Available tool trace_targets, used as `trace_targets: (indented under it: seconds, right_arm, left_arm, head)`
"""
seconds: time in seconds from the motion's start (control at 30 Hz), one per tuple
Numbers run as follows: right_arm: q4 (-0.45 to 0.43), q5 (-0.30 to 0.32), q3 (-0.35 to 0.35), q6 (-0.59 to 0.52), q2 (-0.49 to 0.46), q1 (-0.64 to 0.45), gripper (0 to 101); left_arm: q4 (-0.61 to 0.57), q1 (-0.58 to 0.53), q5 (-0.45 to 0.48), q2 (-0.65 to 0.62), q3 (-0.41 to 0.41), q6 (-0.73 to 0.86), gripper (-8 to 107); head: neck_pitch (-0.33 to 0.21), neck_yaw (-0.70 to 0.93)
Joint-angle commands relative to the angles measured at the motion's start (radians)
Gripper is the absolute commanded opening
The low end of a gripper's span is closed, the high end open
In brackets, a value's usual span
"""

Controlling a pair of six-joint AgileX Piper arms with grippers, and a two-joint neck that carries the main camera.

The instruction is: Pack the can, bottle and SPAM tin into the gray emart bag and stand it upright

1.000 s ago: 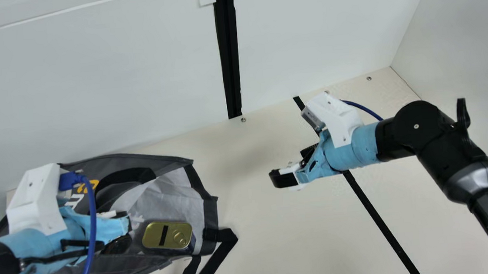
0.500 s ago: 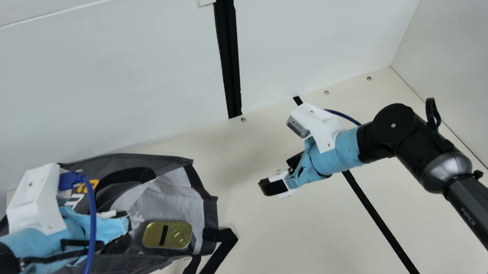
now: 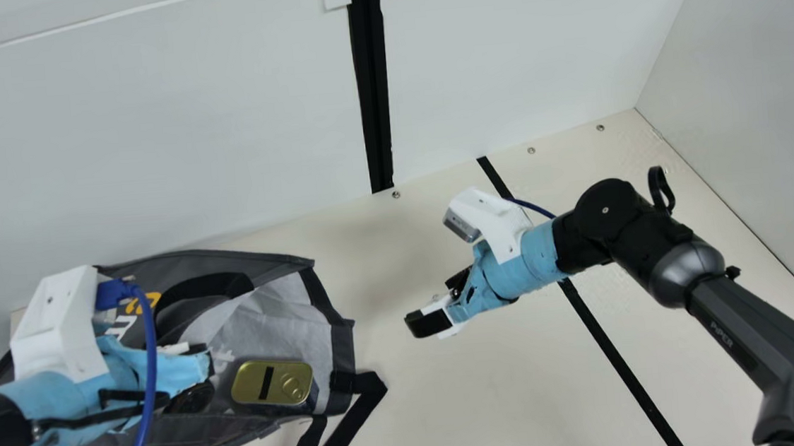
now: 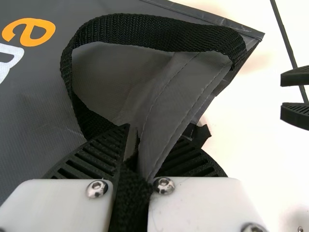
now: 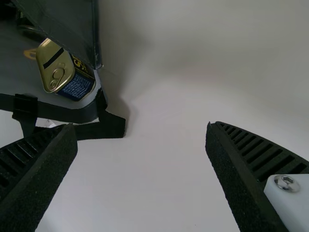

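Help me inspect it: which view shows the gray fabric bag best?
The main view shows most of the bag, despite the left arm; the left wrist view, a side and black webbing handle; the right wrist view, one end.

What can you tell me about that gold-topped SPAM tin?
The SPAM tin is a round-cornered block, metal by its look. Its gold lid carries a ring pull and a black bar; its side is dark blue with yellow lettering. It looks unopened, and sits lid up in the gray bag, against the fabric near the end toward the right arm. Neither the left gripper nor the right gripper touches it.
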Motion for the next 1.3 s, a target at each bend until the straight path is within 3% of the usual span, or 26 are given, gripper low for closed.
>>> trace_targets:
  seconds: [0.0,0.83,1.27]
  right_arm:
    - [0.004,0.004,0.0,-0.008,0.008,0.006,95]
    - [0.075,-0.012,-0.019,-0.106,0.124,0.139,95]
    - [0.116,-0.036,-0.093,-0.092,0.221,0.201,95]
  left_arm:
    - [0.0,0.0,0.0,0.0,0.0,0.0,-8]
    - [0.0,0.0,0.0,0.0,0.0,0.0,-8]
    - [0.0,0.0,0.0,0.0,0.0,0.0,-8]
  head:
    - [-0.024,-0.001]
    - [-0.024,-0.001]
    - [-0.024,-0.001]
